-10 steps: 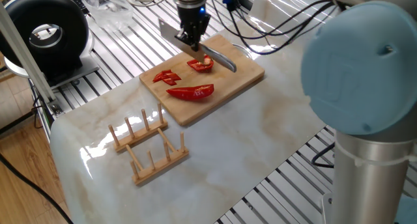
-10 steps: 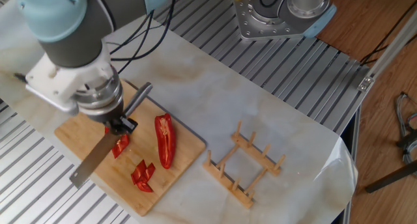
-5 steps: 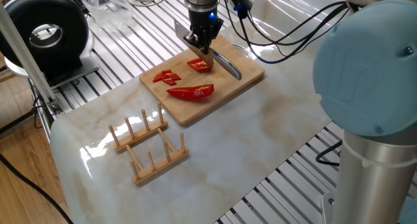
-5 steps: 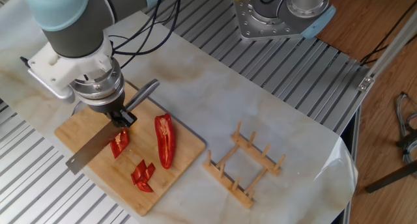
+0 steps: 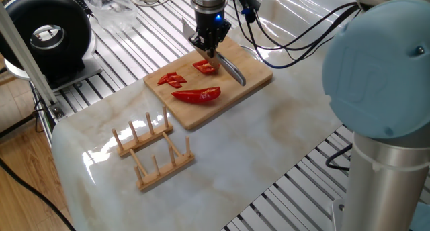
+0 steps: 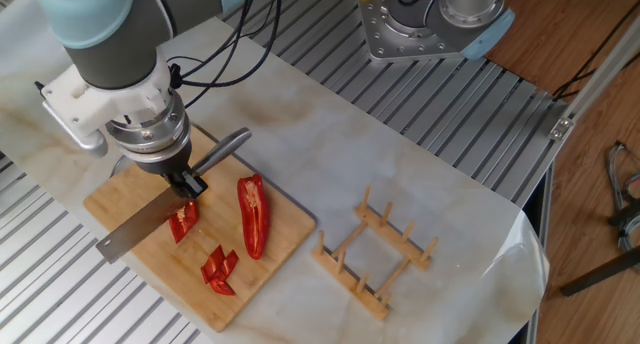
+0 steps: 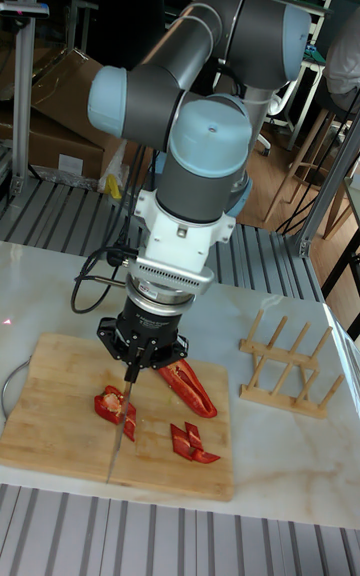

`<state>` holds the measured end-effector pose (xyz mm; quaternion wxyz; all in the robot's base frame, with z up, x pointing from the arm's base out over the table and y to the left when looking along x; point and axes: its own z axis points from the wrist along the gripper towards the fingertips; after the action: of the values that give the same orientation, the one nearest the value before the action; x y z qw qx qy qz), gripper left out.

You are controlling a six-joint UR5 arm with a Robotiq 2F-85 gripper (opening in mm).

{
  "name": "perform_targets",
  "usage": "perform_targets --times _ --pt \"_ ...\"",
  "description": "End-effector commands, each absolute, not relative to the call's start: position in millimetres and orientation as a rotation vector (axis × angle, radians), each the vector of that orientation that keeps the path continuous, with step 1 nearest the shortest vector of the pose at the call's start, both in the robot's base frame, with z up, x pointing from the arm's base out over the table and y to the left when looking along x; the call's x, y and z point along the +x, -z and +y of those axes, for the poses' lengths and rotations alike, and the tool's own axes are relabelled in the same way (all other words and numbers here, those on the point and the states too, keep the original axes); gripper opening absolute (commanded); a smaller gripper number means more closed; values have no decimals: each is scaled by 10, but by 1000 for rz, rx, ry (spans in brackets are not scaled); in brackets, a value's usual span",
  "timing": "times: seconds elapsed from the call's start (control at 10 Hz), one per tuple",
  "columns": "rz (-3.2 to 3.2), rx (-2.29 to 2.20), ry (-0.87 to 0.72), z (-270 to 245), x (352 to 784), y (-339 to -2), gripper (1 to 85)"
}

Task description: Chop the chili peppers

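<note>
On the pale wooden cutting board [image 6: 120, 199], the gripper [image 6: 186, 184] clamps a steel knife [image 6: 150, 216] over glossy red chili peppers [image 6: 183, 221]; press straight down, blade slanted across the piece.

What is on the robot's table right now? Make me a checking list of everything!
Surface: marble-look table with a wooden cutting board on it.
Job's things: chili peppers on the board, one long half, one chunk, some small cut bits.
Clutter: wooden rack beside the board.
Grippers: gripper shut on knife, blade at the chunk.
Cables: black cables behind the board.
Surroundings: round black device by the table.
</note>
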<state>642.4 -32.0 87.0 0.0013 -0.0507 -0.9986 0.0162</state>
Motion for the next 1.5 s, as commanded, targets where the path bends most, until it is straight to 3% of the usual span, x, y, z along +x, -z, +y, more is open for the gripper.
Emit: perform_targets --times 0.0,1.4 --pt "-3135 -182 1 -252 6452 -851 13" --pt "-3133 -66 23 -278 6376 -769 13"
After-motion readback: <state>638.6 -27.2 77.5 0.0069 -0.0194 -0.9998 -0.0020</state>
